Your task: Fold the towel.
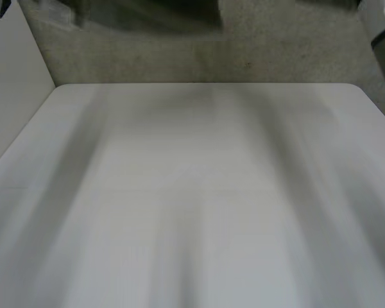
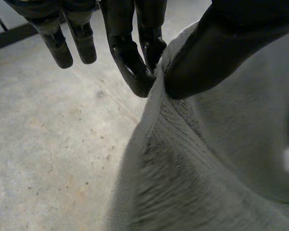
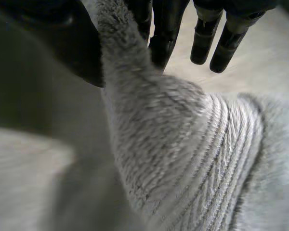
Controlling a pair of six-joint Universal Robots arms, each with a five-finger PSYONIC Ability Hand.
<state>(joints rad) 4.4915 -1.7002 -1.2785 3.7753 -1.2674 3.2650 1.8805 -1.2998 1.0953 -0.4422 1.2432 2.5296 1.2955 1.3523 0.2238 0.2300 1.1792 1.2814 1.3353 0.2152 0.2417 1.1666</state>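
The grey towel (image 2: 207, 168) hangs from my left hand (image 2: 130, 57), whose thumb and fingers pinch its upper edge, with speckled concrete behind it. In the right wrist view my right hand (image 3: 164, 33) pinches a bunched ridge of the towel (image 3: 183, 144) between thumb and fingers the same way. Two more fingers of each hand stick out straight beside the cloth. In the head view, blurred grey streaks run lengthwise over the white table (image 1: 199, 192).
The table's far edge (image 1: 205, 83) has rounded corners, with speckled concrete (image 1: 256, 51) beyond it. My right arm (image 1: 380, 22) stands at the far right corner of the head view. A pale wall or panel (image 1: 13, 96) runs along the table's left side.
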